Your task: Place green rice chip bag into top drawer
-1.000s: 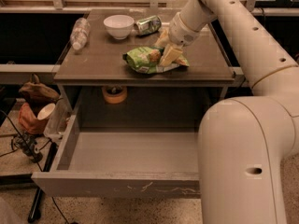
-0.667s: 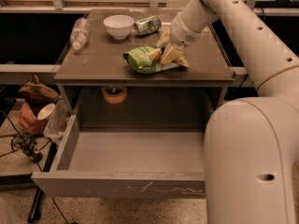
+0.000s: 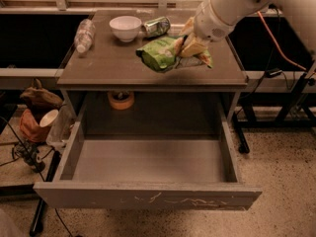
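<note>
The green rice chip bag is a crinkly light-green bag over the right half of the table top. My gripper comes in from the upper right and is shut on the bag's right end, holding it clear of the table surface. The top drawer is pulled fully open below the table. Its grey floor is bare and its scratched front panel faces me. The bag is behind and above the drawer opening.
A white bowl and a green-silver can lying on its side are at the back of the table, and a clear plastic bottle lies at its left. A tape roll sits under the table top. Bags and cables lie on the floor at left.
The bag and gripper have risen slightly and shifted a little to the right. The large arm segment that covered the lower right has moved out of view.
</note>
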